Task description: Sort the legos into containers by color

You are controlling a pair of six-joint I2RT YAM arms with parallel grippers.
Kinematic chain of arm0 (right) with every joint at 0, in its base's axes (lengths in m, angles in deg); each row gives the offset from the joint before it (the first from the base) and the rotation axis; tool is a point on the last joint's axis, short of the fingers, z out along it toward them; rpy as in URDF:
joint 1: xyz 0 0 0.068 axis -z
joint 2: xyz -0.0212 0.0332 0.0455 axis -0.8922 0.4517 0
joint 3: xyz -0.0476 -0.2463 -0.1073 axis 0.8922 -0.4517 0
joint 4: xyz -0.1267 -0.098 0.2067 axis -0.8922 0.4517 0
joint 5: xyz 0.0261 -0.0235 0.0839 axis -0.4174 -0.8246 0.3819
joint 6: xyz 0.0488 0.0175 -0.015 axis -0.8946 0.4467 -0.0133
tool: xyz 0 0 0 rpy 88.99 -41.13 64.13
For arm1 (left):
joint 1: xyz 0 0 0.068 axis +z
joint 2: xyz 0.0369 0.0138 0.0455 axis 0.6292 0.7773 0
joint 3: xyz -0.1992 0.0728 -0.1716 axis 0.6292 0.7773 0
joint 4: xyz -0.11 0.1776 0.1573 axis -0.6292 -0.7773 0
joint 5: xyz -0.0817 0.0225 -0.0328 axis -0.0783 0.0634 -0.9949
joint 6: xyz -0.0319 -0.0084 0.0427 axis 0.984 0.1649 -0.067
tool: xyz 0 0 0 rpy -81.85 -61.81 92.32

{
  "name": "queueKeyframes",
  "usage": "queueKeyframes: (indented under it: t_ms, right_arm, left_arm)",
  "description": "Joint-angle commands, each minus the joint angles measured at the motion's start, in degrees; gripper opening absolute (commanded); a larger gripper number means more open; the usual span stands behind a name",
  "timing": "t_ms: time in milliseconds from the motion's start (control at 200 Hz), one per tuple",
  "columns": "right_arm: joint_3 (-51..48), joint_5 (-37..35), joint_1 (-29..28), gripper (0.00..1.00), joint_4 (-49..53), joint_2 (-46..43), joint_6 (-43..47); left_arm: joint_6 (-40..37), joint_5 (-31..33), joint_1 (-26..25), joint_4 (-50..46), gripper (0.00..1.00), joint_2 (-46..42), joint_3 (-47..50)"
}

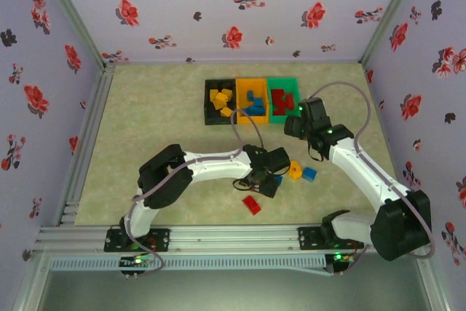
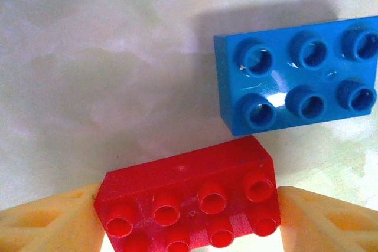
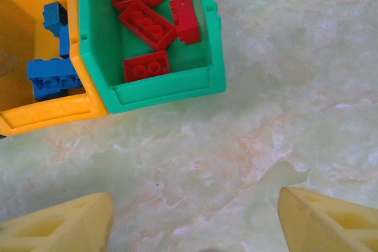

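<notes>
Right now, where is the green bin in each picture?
Top view: green bin at upper middle, rightmost in the row of bins.
Right wrist view: green bin at upper left, red bricks inside.
Shared landmark: the orange bin against its left side, holding blue bricks.

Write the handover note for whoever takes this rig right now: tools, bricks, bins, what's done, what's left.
Left tool: fingers against both short ends of a red rectangular plastic brick, apparently not yet lifted off the table.
Right tool: open, empty, above bare table near the green plastic bin.
Done: yellow bricks in the black plastic bin, blue bricks in the orange plastic bin, red bricks in the green bin.
Left: bin the gripped red brick in green; then the rounded yellow plastic piece and loose blue bricks.
</notes>
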Motion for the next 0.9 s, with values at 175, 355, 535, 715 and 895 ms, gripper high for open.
queueKeyframes:
  t_ms: [175,355,535,715,895]
  right_arm:
    - [-1.16,-1.17,1.28,0.75,1.72,-2.90,0.34]
    - [-1.34,-1.82,1.65,0.74,2.83,-4.19,0.34]
    - [-1.52,-2.78,1.74,0.75,4.17,-6.25,0.41]
    - [-1.38,-3.11,1.74,0.75,5.79,-8.04,0.29]
    - [-1.42,-2.96,1.74,0.74,6.96,-9.50,-0.06]
  left_arm:
    - [-4.42,3.44,2.61,-4.30,0.62,-0.51,-0.44]
    - [-9.89,5.02,6.97,-7.29,0.62,-4.77,-1.37]
    - [-16.44,6.24,11.80,-9.15,0.62,-5.60,-7.27]
    - [-21.10,7.44,15.83,-9.00,0.62,-1.99,-18.03]
    - [-24.99,7.41,18.70,-9.29,0.61,6.07,-34.00]
